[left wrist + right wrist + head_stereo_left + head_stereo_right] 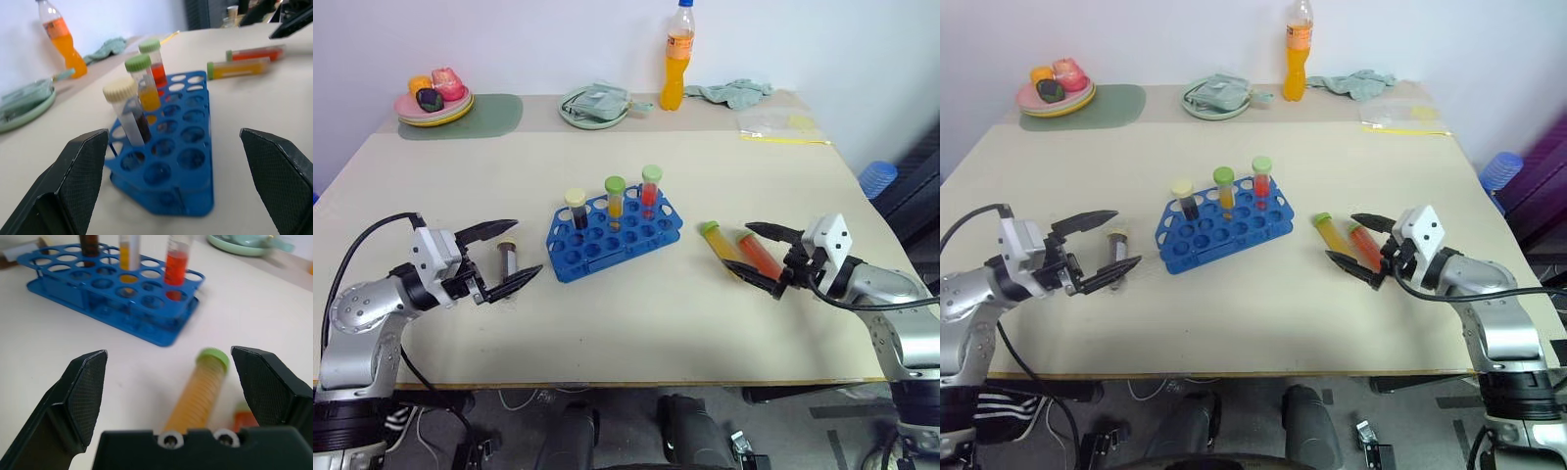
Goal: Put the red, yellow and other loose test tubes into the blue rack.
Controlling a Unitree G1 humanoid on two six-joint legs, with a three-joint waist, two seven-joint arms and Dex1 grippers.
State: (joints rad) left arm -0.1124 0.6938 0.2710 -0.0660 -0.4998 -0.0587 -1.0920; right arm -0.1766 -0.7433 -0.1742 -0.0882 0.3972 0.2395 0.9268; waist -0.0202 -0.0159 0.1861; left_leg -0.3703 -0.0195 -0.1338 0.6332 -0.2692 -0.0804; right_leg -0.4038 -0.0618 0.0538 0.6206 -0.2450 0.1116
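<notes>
Operator: Where do the loose tubes lie relative to each claw?

Technician: Centre-right of frame, the yellow-filled, green-capped plastic tube and the red-filled tube lie flat, side by side, between the spread fingers of the right gripper. Long axes run toward the blue perforated plastic rack.

Operator: Left side?

Technician: The dark-filled, cream-capped tube lies centre-left between the left gripper fingers, also spread. Each arm likely serves its nearer tube.

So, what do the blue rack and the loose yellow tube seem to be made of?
Blue rack: probably moulded plastic, with an even glossy colour and thin walls pierced by round holes.
Yellow tube: clear plastic or glass, I cannot tell which; the liquid shows through, and its green cap looks like plastic.
</notes>
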